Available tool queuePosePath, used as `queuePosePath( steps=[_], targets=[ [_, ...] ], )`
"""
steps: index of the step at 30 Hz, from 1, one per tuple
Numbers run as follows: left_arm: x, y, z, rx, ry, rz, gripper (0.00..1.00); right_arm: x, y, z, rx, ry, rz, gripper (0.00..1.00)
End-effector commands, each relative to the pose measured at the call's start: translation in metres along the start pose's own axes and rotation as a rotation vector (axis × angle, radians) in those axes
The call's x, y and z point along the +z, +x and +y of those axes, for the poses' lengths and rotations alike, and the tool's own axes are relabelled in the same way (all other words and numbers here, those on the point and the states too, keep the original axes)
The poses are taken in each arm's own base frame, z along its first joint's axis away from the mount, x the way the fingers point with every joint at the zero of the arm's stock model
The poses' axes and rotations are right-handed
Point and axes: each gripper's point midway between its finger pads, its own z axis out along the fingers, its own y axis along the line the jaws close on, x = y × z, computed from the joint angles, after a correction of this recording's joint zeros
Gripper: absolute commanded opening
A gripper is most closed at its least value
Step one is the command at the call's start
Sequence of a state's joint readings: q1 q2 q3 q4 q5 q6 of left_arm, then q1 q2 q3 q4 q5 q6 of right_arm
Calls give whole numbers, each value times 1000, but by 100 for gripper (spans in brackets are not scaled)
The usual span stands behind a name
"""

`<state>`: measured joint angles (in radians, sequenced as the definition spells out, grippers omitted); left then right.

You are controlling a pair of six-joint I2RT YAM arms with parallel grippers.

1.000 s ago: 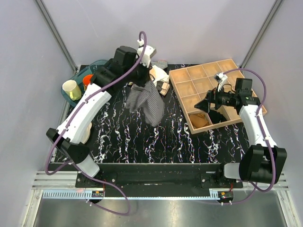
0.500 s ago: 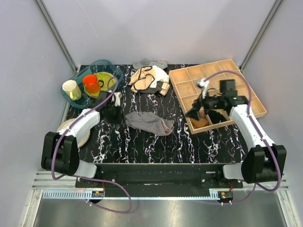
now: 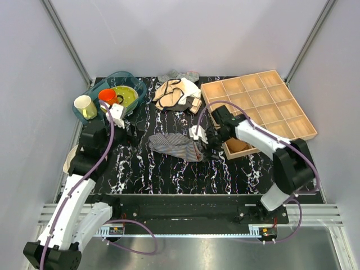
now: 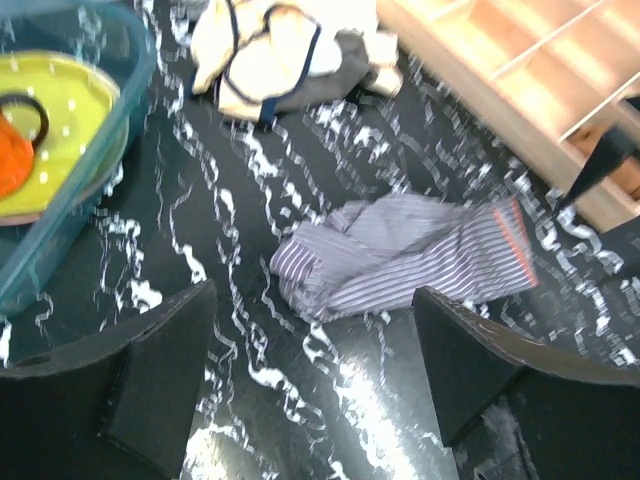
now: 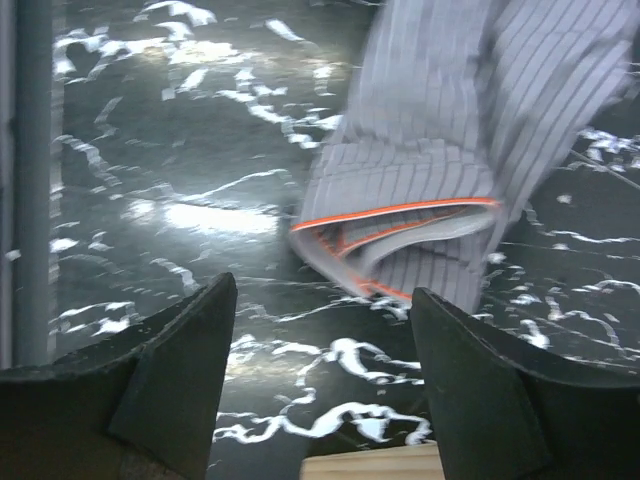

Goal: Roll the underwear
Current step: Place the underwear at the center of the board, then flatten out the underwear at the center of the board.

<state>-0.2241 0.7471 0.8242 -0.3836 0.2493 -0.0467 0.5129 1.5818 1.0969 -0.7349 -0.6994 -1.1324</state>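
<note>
Pinstriped underwear (image 3: 177, 147) lies crumpled, long axis nine-to-three o'clock, red-edged hem at three; left hand (image 4: 315, 290) and right hand (image 5: 323, 285) open.

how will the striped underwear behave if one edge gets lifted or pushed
Probably floppy: the underwear lies crumpled with soft folds, so a lifted edge would likely drape. It looks thin and light, so a push would likely bunch it up. The table looks glossy, so some slipping is possible.
</note>
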Motion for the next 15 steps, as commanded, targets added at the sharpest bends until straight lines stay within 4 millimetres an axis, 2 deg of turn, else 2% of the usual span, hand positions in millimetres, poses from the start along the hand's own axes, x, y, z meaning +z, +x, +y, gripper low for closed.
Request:
queuePosePath(
  steps=[1, 5, 8, 12, 13, 15],
  targets=[
    [7, 29, 17, 43, -65, 86, 83, 8, -8, -56, 79, 112, 32, 75],
    [11, 30, 9, 33, -15, 104, 83, 20, 9, -63, 145, 119, 77, 68],
    [12, 31, 2, 22, 23, 110, 83, 27, 11, -59, 164, 85, 74, 65],
    [14, 33, -5, 15, 70, 120, 84, 45, 11, -47, 170, 13, 81, 58],
    [15, 34, -7, 14, 79, 121, 84, 47, 12, -46, 174, 7, 86, 48],
    [17, 36, -13, 11, 117, 126, 84, 49, 17, -51, 197, 21, 115, 36]
  ],
)
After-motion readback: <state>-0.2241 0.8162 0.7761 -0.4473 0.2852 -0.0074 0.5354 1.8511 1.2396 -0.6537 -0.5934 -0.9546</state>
